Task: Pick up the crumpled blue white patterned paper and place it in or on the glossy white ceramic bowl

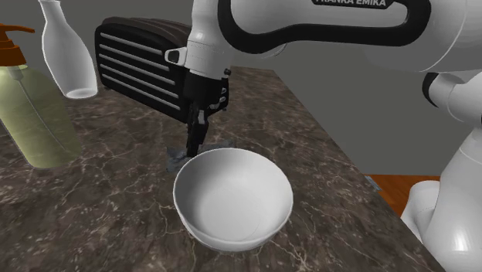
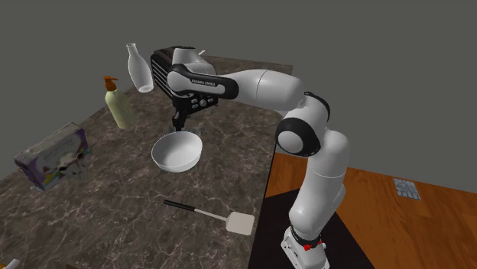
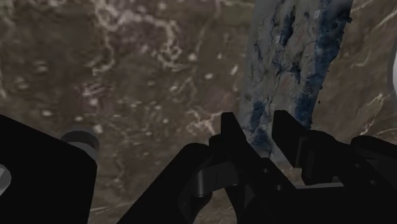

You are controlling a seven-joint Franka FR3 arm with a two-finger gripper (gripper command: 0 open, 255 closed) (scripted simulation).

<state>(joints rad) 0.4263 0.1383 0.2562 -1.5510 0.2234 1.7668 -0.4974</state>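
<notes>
Reaching down at the desk (image 1: 116,205), I have my claw (image 3: 261,127) set low over the crumpled blue and white patterned paper (image 3: 292,57), and my two black fingers stand apart with a clear gap between them at the paper's near end, so I judge it not yet clamped. The paper lies flat on the dark marbled top as a longish crumpled strip. Its long axis runs straight away from my fingertips, crosswise to the line between them, so I am closing across its narrow width and most of its length trails out beyond my fingers. In the shoulder view my claw (image 1: 193,147) comes down nearly upright, with grey-blue scraps of the paper (image 1: 178,161) showing at either side of the fingertips, on the desk and not yet lifted. The white bowl (image 1: 239,193) is what the coming move turns on. It sits just beside the paper, on the camera's side of my claw in the shoulder view and a little to that view's right, with its rim almost at the paper's edge. The second exterior view agrees, showing the bowl (image 2: 177,153) directly below my claw (image 2: 178,122) in the picture. I reckon the carry is a short one: a rise high enough for the trailing end to clear the rim, then a small shift over the hollow. The loose tail could drag on the rim.
</notes>
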